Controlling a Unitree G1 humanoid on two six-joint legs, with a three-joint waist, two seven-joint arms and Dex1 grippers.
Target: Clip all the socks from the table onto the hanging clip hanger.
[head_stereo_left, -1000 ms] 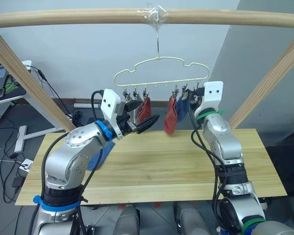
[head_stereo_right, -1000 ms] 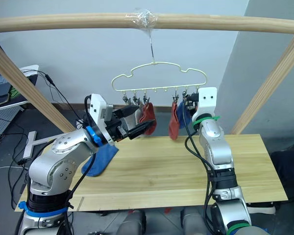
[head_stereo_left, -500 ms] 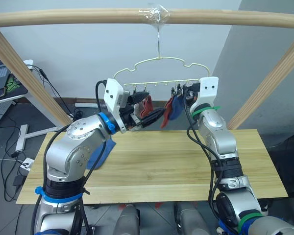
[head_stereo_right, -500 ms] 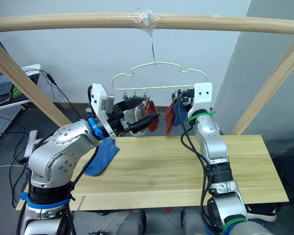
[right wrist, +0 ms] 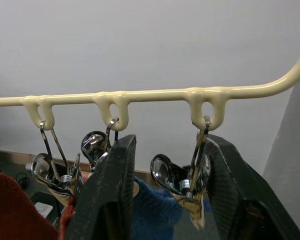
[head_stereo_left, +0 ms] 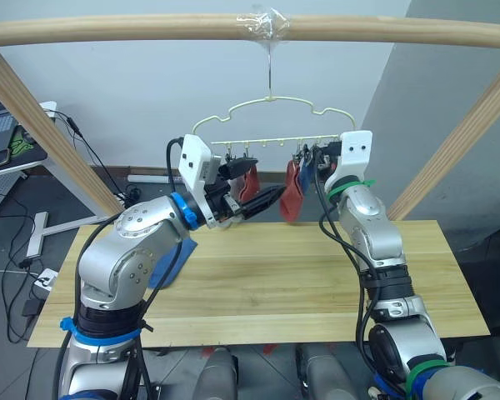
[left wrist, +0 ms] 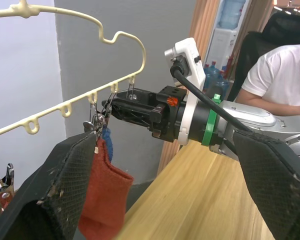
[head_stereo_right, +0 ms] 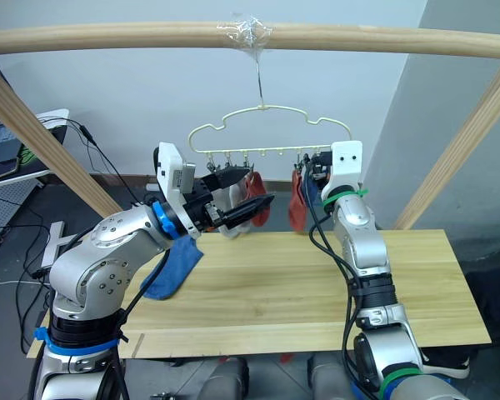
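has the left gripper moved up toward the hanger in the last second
Yes. The left gripper has risen and shifted toward the clip hanger: a second ago it sat well below the bar, and now it is closer beneath the clips, judged against the pole frame.

Socks – 2 red (head_stereo_left: 292,190), 2 blue (head_stereo_left: 167,262), 2 grey-white, 1 hanger (head_stereo_left: 271,112)

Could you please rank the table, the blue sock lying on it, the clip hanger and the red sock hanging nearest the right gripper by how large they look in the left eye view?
1. table
2. clip hanger
3. blue sock, partly hidden behind the left arm, so unsure against the next
4. red sock
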